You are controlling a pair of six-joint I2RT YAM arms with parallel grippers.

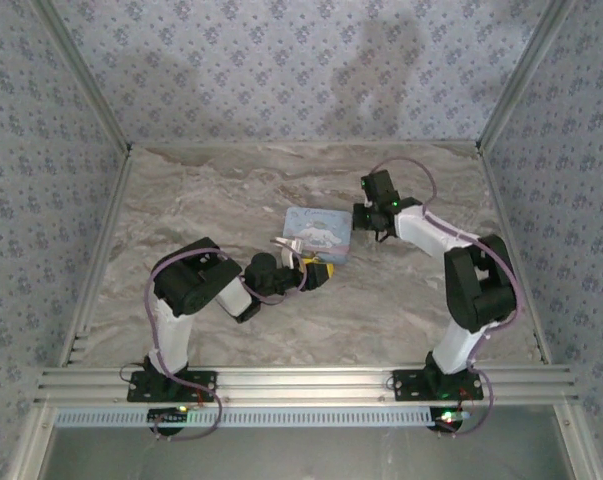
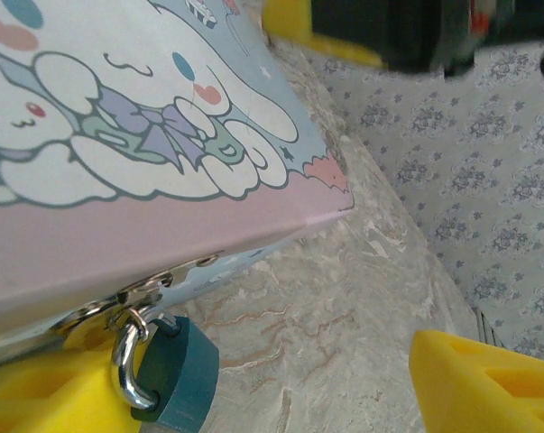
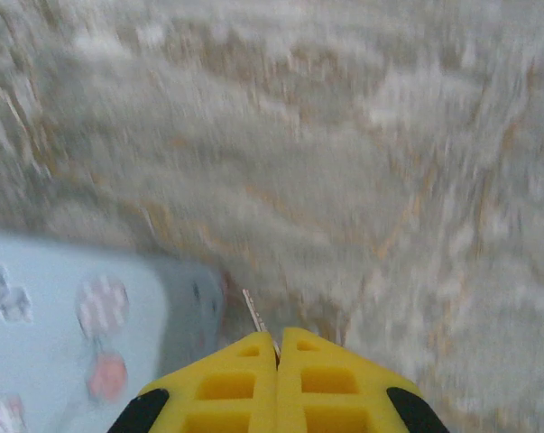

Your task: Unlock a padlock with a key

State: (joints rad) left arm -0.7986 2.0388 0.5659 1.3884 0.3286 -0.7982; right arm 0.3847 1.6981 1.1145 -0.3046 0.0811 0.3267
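Grey-beige marbled table (image 1: 231, 190); pale blue cartoon tin (image 1: 316, 232) resting on it near centre.

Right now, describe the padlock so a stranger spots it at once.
Find the pale blue cartoon tin on the marble table. From a metal hasp on its side hangs the padlock. It is tiny, dark teal with a silver shackle, dwarfed by the tin.

The padlock (image 2: 183, 377), a tiny dark bluish-grey body with a silver shackle, hangs tilted from the metal hasp on the side of the pale blue cartoon tin (image 2: 163, 135), its shackle threaded through the hasp's rings just above the marbled tabletop. The key (image 3: 252, 312), a thin silver sliver, juts from the right gripper (image 3: 278, 339), whose fingertips pinch it, pointing towards the tin's corner.
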